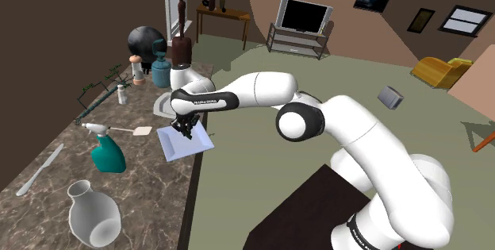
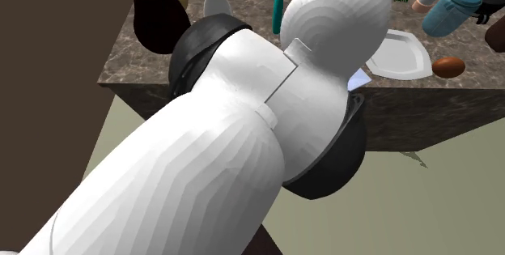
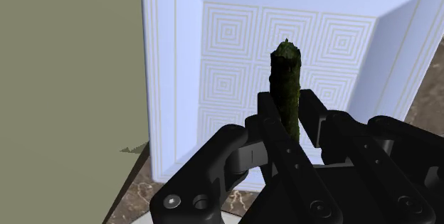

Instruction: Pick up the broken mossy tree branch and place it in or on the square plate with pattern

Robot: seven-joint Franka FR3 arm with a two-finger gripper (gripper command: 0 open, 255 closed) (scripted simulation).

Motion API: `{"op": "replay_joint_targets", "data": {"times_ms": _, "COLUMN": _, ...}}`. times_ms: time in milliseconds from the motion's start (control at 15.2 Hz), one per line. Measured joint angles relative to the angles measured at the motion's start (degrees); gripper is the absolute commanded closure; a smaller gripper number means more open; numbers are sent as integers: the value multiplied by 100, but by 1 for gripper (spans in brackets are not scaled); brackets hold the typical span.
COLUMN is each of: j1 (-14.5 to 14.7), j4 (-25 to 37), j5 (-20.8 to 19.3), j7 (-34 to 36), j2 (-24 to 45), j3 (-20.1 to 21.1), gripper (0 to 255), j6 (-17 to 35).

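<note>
A short, dark green mossy branch (image 3: pixel 286 87) stands upright between my black fingers (image 3: pixel 274 126), which clasp its lower end. My gripper (image 3: pixel 290 114) is shut on it. Right below the branch lies the pale blue square plate (image 3: pixel 235 59), patterned with nested squares. In the shoulder view the gripper (image 1: pixel 186 126) hangs just over that plate (image 1: pixel 171 148), which rests at the marble counter's edge and sticks out a little past it. The white arm hides most of the counter in the second exterior view.
On the counter (image 1: pixel 47 201) are a teal spray bottle (image 1: pixel 105 151), a white vase (image 1: pixel 93 213), a knife (image 1: pixel 40 169), a spatula (image 1: pixel 131 130), a teal bottle (image 1: pixel 161 70) and a white plate (image 2: pixel 402 53). The counter drops to an olive floor (image 1: pixel 254 177).
</note>
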Motion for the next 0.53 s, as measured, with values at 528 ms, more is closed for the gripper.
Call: {"op": "replay_joint_targets", "data": {"times_ms": 528, "j1": 49, "j4": 240, "j5": -16, "j7": -11, "j2": 337, "j3": -35, "gripper": 255, "j6": 109}}
